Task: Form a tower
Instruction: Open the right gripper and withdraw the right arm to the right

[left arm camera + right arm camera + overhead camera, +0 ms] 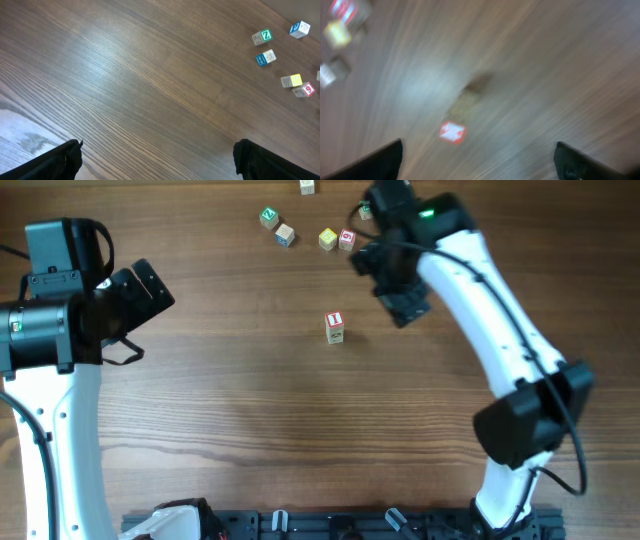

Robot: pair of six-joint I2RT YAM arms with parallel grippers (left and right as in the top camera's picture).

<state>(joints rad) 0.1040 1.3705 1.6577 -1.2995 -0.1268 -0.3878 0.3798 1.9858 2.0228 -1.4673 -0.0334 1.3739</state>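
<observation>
Cubes and two robot arms on a brown wooden surface. Near the middle stands a narrow tower of three tiny wooden alphabet cubes, upright, its white top face showing a red-framed red letter I. Nothing touches the tower.

The right tool, black on a white arm, hovers beyond the tower and slightly to its right, apart from it. Its wrist view is blurred by motion, yet its two fingers stand wide apart with nothing between them, and the tower's red-and-white top shows below.

The left tool sits well away at the left side of the surface, fingers spread wide above the wood, holding nothing.

Toward the far edge lie loose cubes: a green-faced cube marked Z, a blue-and-beige cube just beside it, then a yellow cube just beside a red-lettered cube. One more small cube sits at the very top edge.
</observation>
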